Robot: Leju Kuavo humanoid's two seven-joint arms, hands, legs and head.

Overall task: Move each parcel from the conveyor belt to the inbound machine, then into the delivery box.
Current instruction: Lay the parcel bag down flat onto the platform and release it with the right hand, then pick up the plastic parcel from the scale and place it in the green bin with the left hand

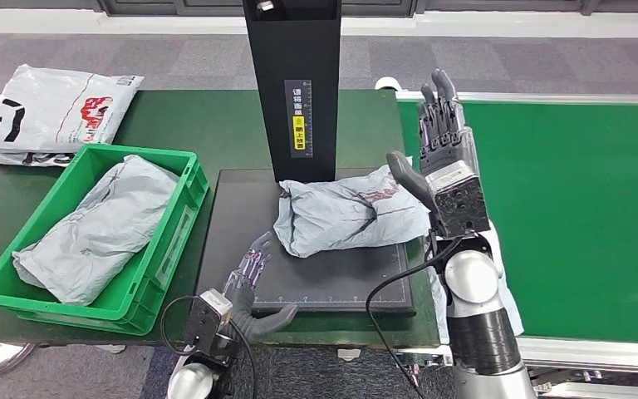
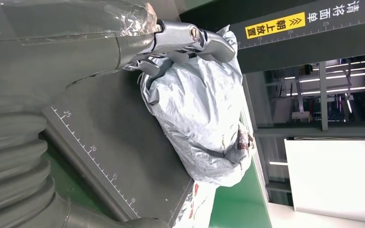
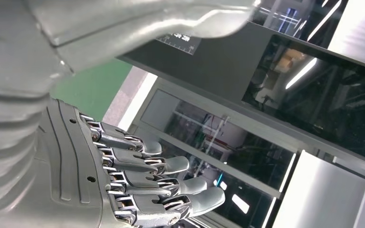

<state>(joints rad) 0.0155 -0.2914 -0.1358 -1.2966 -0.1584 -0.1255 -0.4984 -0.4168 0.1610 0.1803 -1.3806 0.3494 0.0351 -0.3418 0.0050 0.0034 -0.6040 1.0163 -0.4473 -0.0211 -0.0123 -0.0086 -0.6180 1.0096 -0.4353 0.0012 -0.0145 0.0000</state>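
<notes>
A crumpled grey parcel [image 1: 345, 212] lies on the black plate of the inbound machine [image 1: 241, 216], at the foot of its black column [image 1: 295, 83]. The left wrist view shows the same parcel [image 2: 199, 114] close ahead. My left hand [image 1: 253, 287] hovers open at the plate's near left edge, fingers spread toward the parcel and a short way from it. Raised beside the parcel's right end, my right hand [image 1: 440, 154] is open with fingers pointing up and holds nothing. The green delivery box [image 1: 179, 241] on the left holds another grey parcel [image 1: 100, 229].
The green conveyor belt [image 1: 573, 208] runs along the right. A white printed bag [image 1: 46, 112] lies on the green table at the far left, behind the box. A black cable loops from my right forearm over the plate's near right corner.
</notes>
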